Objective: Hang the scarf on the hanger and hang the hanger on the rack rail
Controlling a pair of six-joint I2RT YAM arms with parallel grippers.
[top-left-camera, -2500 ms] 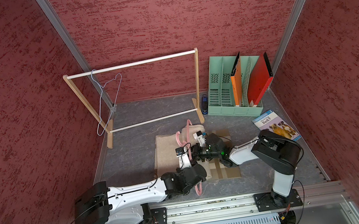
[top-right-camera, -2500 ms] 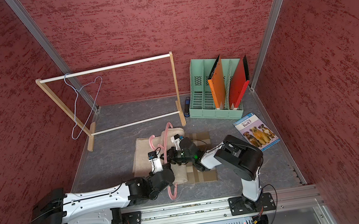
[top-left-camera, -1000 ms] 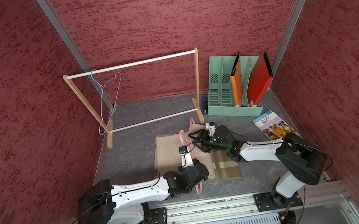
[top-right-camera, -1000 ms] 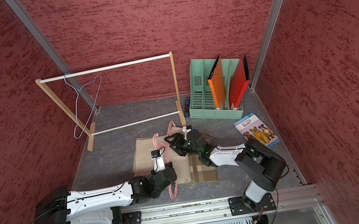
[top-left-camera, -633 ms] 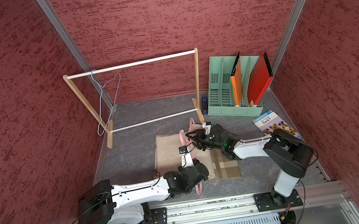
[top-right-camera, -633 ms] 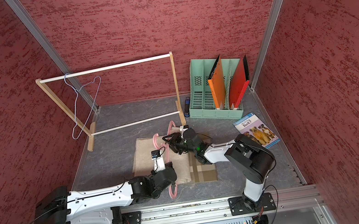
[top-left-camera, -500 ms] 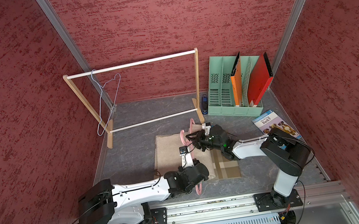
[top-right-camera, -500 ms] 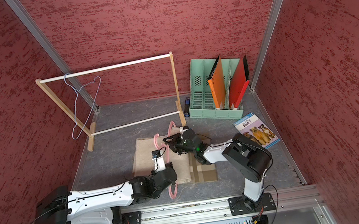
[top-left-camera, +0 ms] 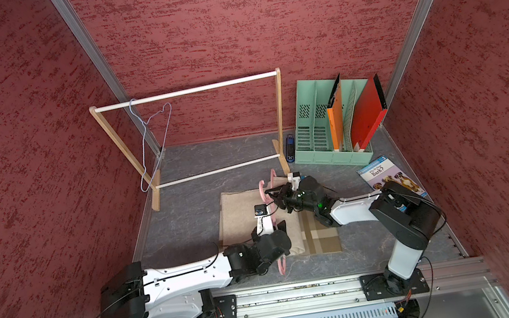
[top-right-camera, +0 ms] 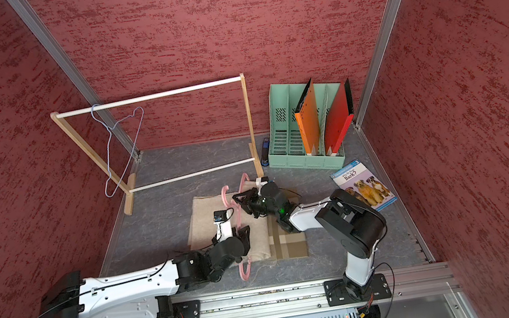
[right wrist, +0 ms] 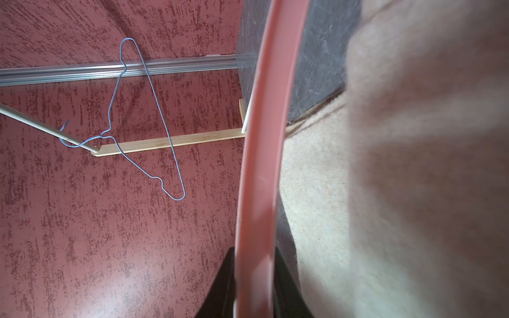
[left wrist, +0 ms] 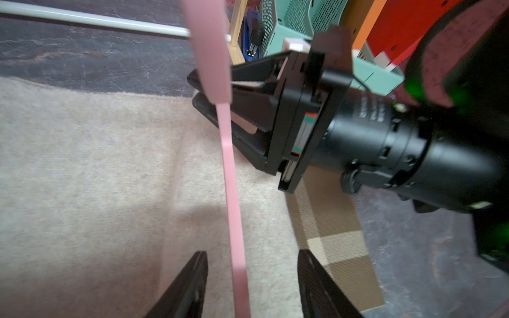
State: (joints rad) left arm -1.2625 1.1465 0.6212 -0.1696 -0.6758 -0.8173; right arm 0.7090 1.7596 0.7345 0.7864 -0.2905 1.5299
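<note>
Tabletop (top-left-camera: 178, 164) | left gripper (left wrist: 252, 252) let go | right gripper (top-left-camera: 273, 194) clamped hanger (left wrist: 230, 179) (seemingly)

I can read one title only, in both top views: "Why Do Dogs Bark?", with a corner "3", printed on the blue-bordered paperback book (top-left-camera: 391, 180) (top-right-camera: 364, 188) showing dogs.

In the right wrist view the scarf (right wrist: 413, 165) was a soft blur, and the pink hanger (right wrist: 261, 165) ran off the frame at both ends — hook unseen. The left wrist view cut the left gripper (left wrist: 252, 254) down to its fingertips. In both top views the left arm (top-left-camera: 195, 274) hid the hanger's middle; the small blue item (top-left-camera: 289, 147) beside the rack (top-left-camera: 279, 111) was too small to name.
</note>
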